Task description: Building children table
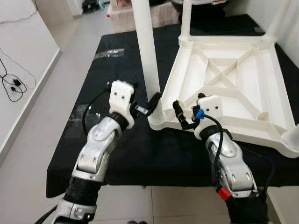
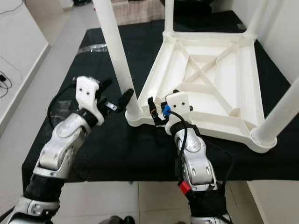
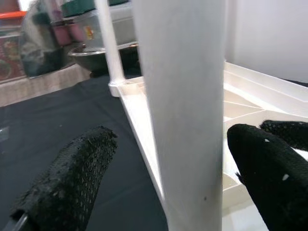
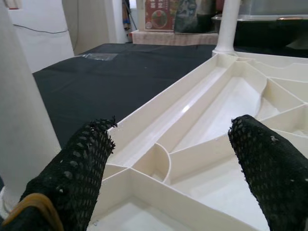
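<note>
A white plastic children's table (image 1: 233, 79) lies upside down on a black-covered table (image 1: 121, 149). Its legs point up. The near-left leg (image 1: 148, 56) stands in its corner socket. My left gripper (image 2: 117, 92) is open around the base of this leg. In the left wrist view the leg (image 3: 185, 106) stands between the two spread fingers (image 3: 72, 178), with a gap on each side. My right gripper (image 1: 182, 115) is open at the near rim of the tabletop, just right of that corner. Its fingers (image 4: 82, 163) straddle the ribbed underside (image 4: 192, 144).
Further legs rise at the far-left corner (image 1: 186, 18), the far right (image 1: 276, 18) and the near right (image 1: 293, 136). A clear plastic wrapper (image 1: 110, 52) lies on the cloth's far left. Cables (image 1: 13, 86) hang on the left wall. Boxes stand behind the table.
</note>
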You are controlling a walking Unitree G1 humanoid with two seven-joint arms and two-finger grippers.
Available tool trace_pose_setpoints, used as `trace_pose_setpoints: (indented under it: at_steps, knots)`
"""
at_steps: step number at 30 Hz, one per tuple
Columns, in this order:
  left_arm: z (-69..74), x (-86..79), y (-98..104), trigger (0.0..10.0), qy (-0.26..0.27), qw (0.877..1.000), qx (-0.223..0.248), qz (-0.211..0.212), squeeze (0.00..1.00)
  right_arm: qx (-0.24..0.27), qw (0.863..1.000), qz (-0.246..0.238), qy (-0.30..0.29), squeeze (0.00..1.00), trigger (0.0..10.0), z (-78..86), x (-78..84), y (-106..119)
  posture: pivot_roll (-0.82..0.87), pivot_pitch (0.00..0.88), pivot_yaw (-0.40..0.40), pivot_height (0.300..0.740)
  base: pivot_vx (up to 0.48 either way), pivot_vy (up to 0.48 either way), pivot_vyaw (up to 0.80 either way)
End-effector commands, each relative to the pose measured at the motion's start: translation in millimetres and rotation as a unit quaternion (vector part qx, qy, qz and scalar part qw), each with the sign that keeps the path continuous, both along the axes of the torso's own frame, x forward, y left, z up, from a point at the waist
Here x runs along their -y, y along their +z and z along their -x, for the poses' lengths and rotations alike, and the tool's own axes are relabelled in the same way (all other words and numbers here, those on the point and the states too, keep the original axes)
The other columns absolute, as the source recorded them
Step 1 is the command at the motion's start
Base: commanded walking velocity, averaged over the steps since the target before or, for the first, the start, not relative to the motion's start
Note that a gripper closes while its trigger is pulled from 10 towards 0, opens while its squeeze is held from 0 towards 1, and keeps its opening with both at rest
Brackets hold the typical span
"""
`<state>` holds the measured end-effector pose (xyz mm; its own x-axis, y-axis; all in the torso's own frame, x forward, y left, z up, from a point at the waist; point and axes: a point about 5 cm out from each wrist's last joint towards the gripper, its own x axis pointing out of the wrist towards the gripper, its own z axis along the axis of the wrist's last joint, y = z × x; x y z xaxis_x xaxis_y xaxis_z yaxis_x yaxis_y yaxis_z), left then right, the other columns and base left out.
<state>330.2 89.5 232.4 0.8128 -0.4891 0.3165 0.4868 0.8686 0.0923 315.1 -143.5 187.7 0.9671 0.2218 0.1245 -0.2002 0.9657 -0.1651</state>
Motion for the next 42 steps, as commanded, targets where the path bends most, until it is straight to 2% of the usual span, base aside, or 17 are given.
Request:
trace_pose_setpoints:
  at_steps: [1,7,10,11,12,22,30,31,32,33,34,36,39,40,41,42]
  knots:
    - [-1.6,-2.4,-6.6,10.0,-0.002,1.0,-0.011,0.002,0.0,0.002,1.0,-0.006,0.008,0.0,10.0,1.3,-4.8,2.4,-0.1,0.173,0.117,0.74,0.0,0.0,0.0]
    - [-13.0,-2.9,-7.5,10.0,-0.003,1.0,-0.014,-0.01,0.0,0.003,1.0,-0.007,0.005,0.0,10.0,2.9,-4.2,3.2,-0.11,0.179,0.119,0.74,0.0,0.0,0.0]
    - [-20.6,-10.0,-6.8,10.0,0.028,0.999,-0.012,-0.018,0.0,0.003,1.0,-0.007,0.004,0.0,10.0,3.4,-3.4,3.6,-0.11,0.182,0.119,0.74,0.0,0.0,0.0]
    - [-26.0,-18.0,-8.5,1.8,0.063,0.998,-0.02,-0.018,0.0,0.003,1.0,-0.008,0.005,0.0,10.0,3.5,-3.4,3.8,-0.11,0.182,0.119,0.74,0.0,0.0,0.0]
    - [-29.1,-23.5,-10.1,0.0,0.082,0.996,-0.028,-0.014,0.0,0.003,1.0,-0.009,0.006,0.0,10.0,3.5,-3.8,4.3,-0.11,0.187,0.116,0.74,0.0,0.0,0.0]
    - [-34.3,-26.9,-14.9,0.0,0.084,0.996,-0.038,-0.008,0.0,0.003,1.0,-0.01,0.012,0.0,10.0,4.1,-6.1,5.5,-0.11,0.189,0.117,0.74,0.0,0.0,0.0]
    - [-34.7,-41.3,-9.3,0.0,0.14,0.99,-0.022,0.0,0.0,0.003,1.0,-0.009,0.013,0.0,10.0,4.7,-7.0,6.0,-0.1,0.192,0.123,0.74,0.0,0.0,0.0]
    - [-29.7,-53.7,-4.6,0.0,0.193,0.981,-0.009,0.011,0.0,0.002,1.0,-0.009,0.014,0.0,10.0,4.7,-7.6,6.1,-0.08,0.196,0.125,0.74,0.0,0.0,0.0]
    - [-29.7,-53.7,-4.6,0.0,0.193,0.981,-0.009,0.011,0.0,0.002,1.0,-0.009,0.014,0.0,10.0,4.7,-7.6,6.1,-0.08,0.196,0.125,0.74,0.0,0.0,0.0]
    - [-20.5,-65.5,-0.8,0.0,0.242,0.97,0.004,0.022,0.0,0.002,1.0,-0.01,0.016,0.0,10.0,4.7,-8.7,6.1,-0.07,0.196,0.125,0.74,0.0,0.0,0.0]
    - [-20.5,-65.5,-0.8,0.0,0.242,0.97,0.004,0.022,0.0,0.002,1.0,-0.01,0.016,0.0,10.0,4.7,-8.7,6.1,-0.07,0.196,0.125,0.74,0.0,0.0,0.0]
    - [5.8,-81.6,0.6,0.0,0.311,0.949,0.019,0.04,0.0,0.001,1.0,-0.013,0.021,0.0,10.0,4.3,-11.9,5.5,-0.05,0.196,0.128,0.74,0.0,0.0,0.0]
    - [13.8,-84.0,-0.5,0.0,0.321,0.946,0.019,0.044,0.0,0.001,1.0,-0.014,0.022,0.0,10.0,4.2,-12.9,5.3,-0.05,0.196,0.128,0.74,0.0,0.0,0.0]
    - [24.9,-84.0,-4.2,0.0,0.327,0.944,0.015,0.047,0.0,0.0,1.0,-0.015,0.024,0.0,10.0,3.9,-14.0,4.9,-0.04,0.194,0.128,0.74,0.0,0.0,0.0]
    - [24.9,-84.0,-4.2,0.0,0.327,0.944,0.015,0.047,0.0,0.0,1.0,-0.015,0.024,0.0,10.0,3.9,-14.0,4.9,-0.04,0.194,0.128,0.74,0.0,0.0,0.0]
    - [34.2,-82.9,-7.3,0.0,0.329,0.943,0.011,0.047,0.0,-0.001,1.0,-0.016,0.026,0.0,10.0,3.8,-14.9,4.5,-0.04,0.194,0.128,0.74,0.0,0.0,0.0]
